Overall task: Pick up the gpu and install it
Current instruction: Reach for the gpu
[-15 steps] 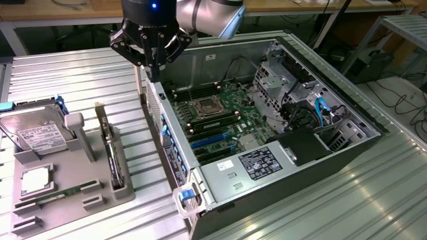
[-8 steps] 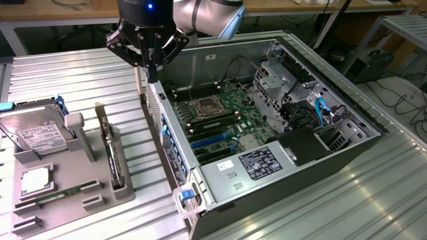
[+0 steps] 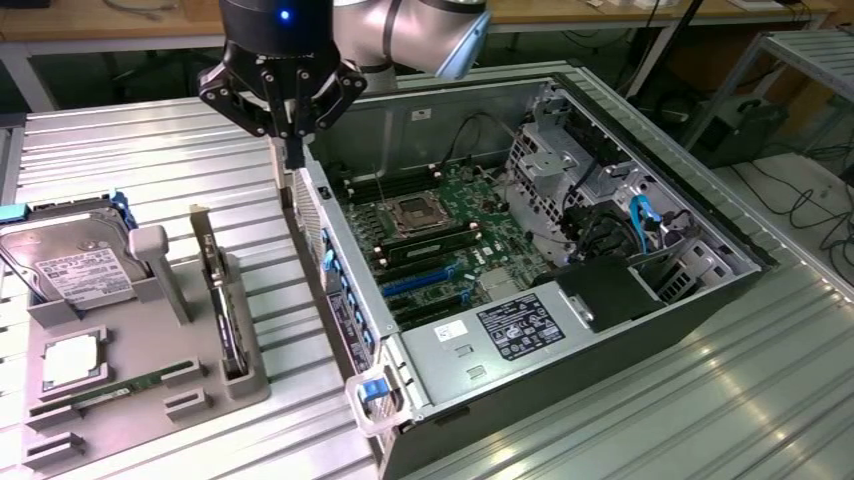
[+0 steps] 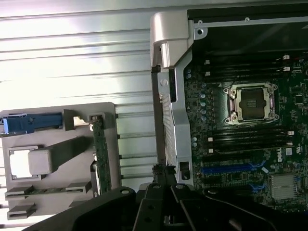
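Thin green circuit-board gpu with silvery end bracket (image 3: 220,300) is shown upright in the grey holder (image 3: 247,390), apart from the clenched, empty claw (image 3: 291,150). It is judged light, stiff and fragile, and best gripped by the board's upper edge.

Exterior view, clock from frame centre: computer case (image 3: 400,120) spans centre to 4 o'clock. Motherboard (image 3: 454,225) lies inside it, with CPU socket (image 3: 411,212) on it and power supply (image 3: 514,335) toward 6. Holder tray (image 3: 134,410) sits at 8 o'clock, beside the case. On the tray, hard drive (image 3: 74,265) is at 10, gpu (image 3: 222,300) stands on edge at 3, memory stick (image 3: 127,388) is at 6. Gripper (image 3: 291,150) hangs at 11, over the case wall.
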Robot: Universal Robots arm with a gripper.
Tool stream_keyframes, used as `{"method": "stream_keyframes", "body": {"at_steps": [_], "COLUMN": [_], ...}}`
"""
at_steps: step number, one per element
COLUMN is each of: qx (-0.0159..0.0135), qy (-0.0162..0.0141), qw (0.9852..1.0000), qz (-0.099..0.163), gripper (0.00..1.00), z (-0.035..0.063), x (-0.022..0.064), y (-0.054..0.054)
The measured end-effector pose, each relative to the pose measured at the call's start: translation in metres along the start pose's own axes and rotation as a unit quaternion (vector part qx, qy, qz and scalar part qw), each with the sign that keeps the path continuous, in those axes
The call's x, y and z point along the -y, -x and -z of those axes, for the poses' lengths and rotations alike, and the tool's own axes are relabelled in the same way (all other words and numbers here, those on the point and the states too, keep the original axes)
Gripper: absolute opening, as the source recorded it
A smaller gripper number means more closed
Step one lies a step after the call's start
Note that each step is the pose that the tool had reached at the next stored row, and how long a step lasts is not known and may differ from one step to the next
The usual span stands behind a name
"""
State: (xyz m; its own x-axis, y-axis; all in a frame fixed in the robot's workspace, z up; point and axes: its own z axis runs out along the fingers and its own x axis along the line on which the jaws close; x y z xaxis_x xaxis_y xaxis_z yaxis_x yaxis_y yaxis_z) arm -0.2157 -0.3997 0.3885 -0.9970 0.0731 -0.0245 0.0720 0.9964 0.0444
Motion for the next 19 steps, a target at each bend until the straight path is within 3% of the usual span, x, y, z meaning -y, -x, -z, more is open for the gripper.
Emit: {"method": "stream_keyframes", "body": {"at_steps": [19], "qx": [0.0], "qy": [0.0], "qw": [1.0], "qz": [0.0], "gripper": [0.11], "z": [-0.0015], "x": [0.0013], "y": [-0.015]}}
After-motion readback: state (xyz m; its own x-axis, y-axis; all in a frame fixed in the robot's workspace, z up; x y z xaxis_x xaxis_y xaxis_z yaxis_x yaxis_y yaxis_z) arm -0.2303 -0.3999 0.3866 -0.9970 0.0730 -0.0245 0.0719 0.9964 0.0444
